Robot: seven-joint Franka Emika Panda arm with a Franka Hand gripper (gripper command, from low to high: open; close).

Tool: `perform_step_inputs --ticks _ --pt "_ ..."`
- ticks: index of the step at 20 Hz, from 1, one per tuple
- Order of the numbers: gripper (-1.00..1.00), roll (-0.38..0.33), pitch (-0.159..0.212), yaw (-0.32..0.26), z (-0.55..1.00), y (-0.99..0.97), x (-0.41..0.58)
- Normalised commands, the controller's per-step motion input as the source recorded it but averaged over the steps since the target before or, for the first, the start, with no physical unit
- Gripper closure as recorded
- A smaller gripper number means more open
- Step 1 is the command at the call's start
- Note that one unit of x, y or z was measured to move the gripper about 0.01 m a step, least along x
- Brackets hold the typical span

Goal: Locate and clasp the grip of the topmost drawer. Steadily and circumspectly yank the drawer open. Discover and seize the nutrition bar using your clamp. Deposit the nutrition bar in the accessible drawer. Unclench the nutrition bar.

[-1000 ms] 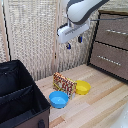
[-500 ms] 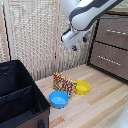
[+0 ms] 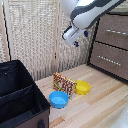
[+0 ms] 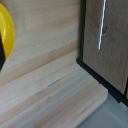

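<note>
robot arm hangs in the air, packet on the table, drawer shut

nearest in the exterior view, a black bin (image 3: 17, 97) fills the left corner; beyond it a blue bowl (image 3: 59, 99) rests on the wooden table (image 3: 100, 107), with the nutrition bar (image 3: 64, 83) propped between it and a yellow bowl (image 3: 82, 88). above them the clamp (image 3: 76, 42) hangs clear of everything, holding nothing; its fingers are wide apart. farthest right, the topmost drawer (image 3: 115, 32) sits closed.
</note>
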Motion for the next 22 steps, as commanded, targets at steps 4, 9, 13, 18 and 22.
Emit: perform_step_inputs --ticks 4,9,13,18,22 --pt "-1.0 -0.363 0.0 0.051 0.0 -0.2 0.124" --pt "-1.0 -0.364 0.0 0.051 0.0 -0.2 0.119" --pt "-1.0 -0.356 0.0 0.056 0.02 -0.19 0.122" --pt "-1.0 -0.332 0.0 0.065 0.11 -0.16 0.112" --pt "-1.0 -0.287 0.002 0.016 0.24 -0.33 0.109"
